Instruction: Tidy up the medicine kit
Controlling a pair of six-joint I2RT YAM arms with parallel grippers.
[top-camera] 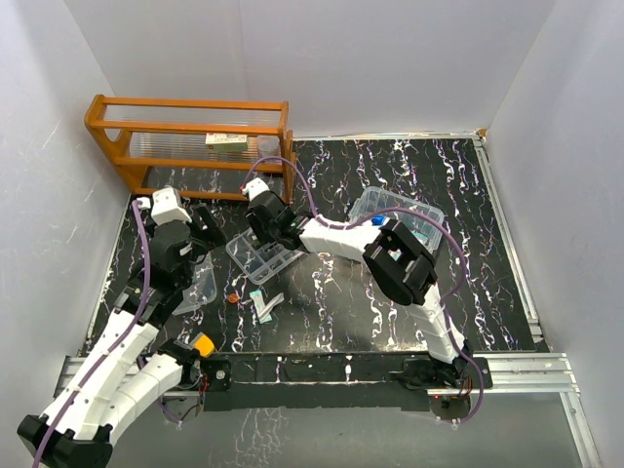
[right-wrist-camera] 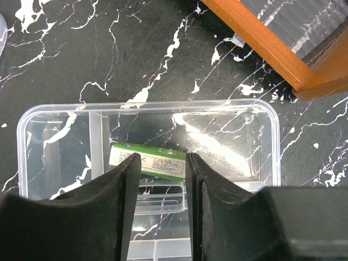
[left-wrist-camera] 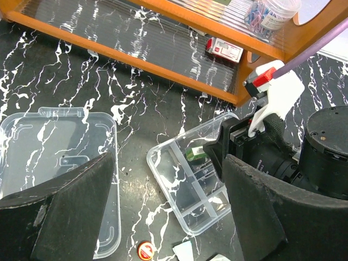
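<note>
The clear divided tray insert (top-camera: 261, 261) lies on the black marble mat in front of the orange rack. It also shows in the left wrist view (left-wrist-camera: 187, 190) and the right wrist view (right-wrist-camera: 239, 136). A green and white box (right-wrist-camera: 117, 156) lies in one of its compartments. My right gripper (right-wrist-camera: 163, 159) hangs open just above that box, jaws either side of its right half; it is over the tray in the top view (top-camera: 263, 229). The flat clear lid (left-wrist-camera: 51, 157) lies left of the tray. My left gripper (left-wrist-camera: 167, 174) is wide open and empty above both. The clear kit box (top-camera: 402, 213) stands at the right.
The orange wooden rack (top-camera: 185, 136) stands at the back left, holding a red and white box (left-wrist-camera: 224, 50) and a jar of clips (left-wrist-camera: 269, 13). A small red cap (left-wrist-camera: 145, 250) and loose packets (top-camera: 265, 304) lie in front of the tray. White walls enclose the mat.
</note>
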